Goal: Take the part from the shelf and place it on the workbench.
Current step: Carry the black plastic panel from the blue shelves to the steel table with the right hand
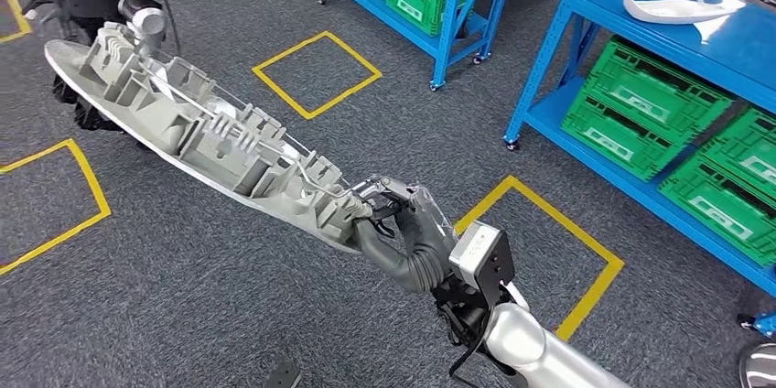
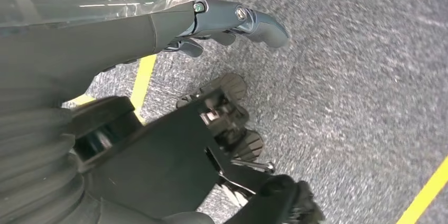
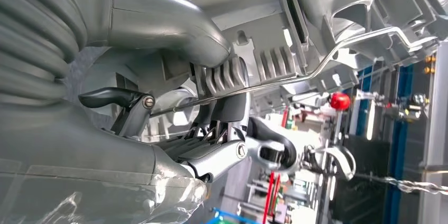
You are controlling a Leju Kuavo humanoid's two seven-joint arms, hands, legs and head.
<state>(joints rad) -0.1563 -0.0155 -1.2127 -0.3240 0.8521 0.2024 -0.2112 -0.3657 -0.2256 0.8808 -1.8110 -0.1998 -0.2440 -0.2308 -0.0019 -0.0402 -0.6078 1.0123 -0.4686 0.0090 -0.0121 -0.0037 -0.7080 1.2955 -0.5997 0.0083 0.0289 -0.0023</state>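
The part (image 1: 192, 127), a long grey moulded piece with ribs and clips on its upper face and a thin wire running along it, stretches from the upper left of the head view down to the centre. It is off the shelves and held in the air above the carpet. The right hand (image 1: 398, 214) grasps its lower end at the middle of the frame, fingers (image 1: 384, 191) wrapped over the edge and the thumb below. In the right wrist view the same hand (image 3: 211, 129) clamps the ribbed end of the part (image 3: 274, 49), the thumb (image 3: 153, 23) pressed along 1 face and the darker fingers (image 3: 227, 152) curled on the other. The silver right arm (image 1: 540, 347) comes in from the lower right.

The left hand (image 2: 232, 20) hangs over the carpet in the left wrist view; its fingers are loosely bent with nothing in them, and it is released, not clenched.

The floor (image 1: 183, 315) is grey carpet marked with yellow squares (image 1: 316, 72). A blue shelf (image 1: 586, 86) fills the right side of the head view, with green crates (image 1: 641, 109) on its lower level and a white part (image 1: 677, 8) on the upper level. A 2nd blue shelf (image 1: 439, 22) with green crates stands at the top centre.
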